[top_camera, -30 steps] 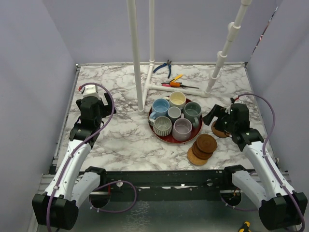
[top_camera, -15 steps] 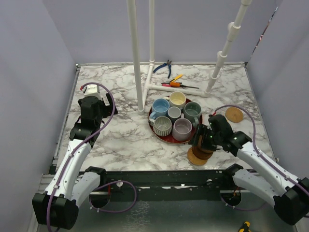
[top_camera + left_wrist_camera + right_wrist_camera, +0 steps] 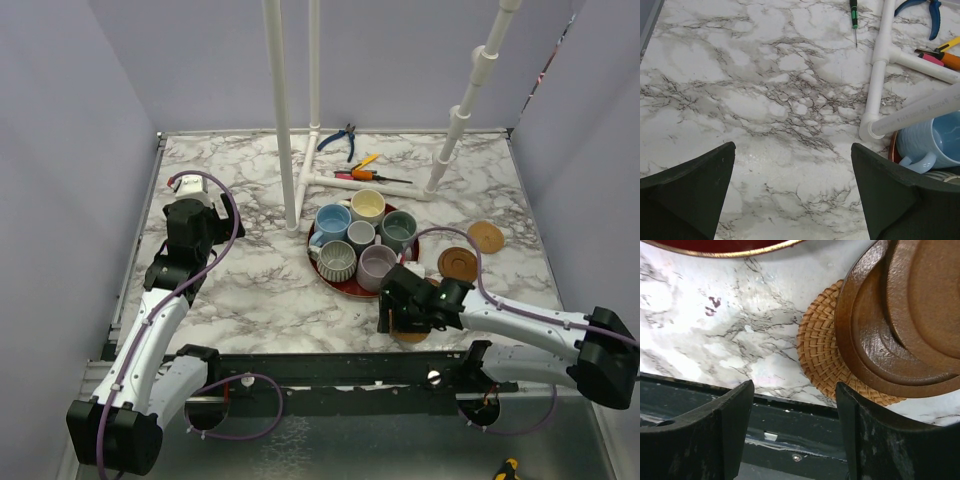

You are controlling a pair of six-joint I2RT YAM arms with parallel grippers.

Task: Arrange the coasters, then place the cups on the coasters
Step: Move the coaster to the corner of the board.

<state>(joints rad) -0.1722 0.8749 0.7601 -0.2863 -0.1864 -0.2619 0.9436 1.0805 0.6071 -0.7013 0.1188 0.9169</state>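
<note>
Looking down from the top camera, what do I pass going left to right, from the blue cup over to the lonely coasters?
light blue cup → small pale grey cup → grey-green cup → dark brown coaster → tan coaster

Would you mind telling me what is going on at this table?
The right gripper, jaws open, hovers low over the stack of coasters in front of the red tray. A tan coaster and a brown coaster lie singly to the tray's right; all six cups sit on it. The left gripper hangs open, holding nothing.
</note>
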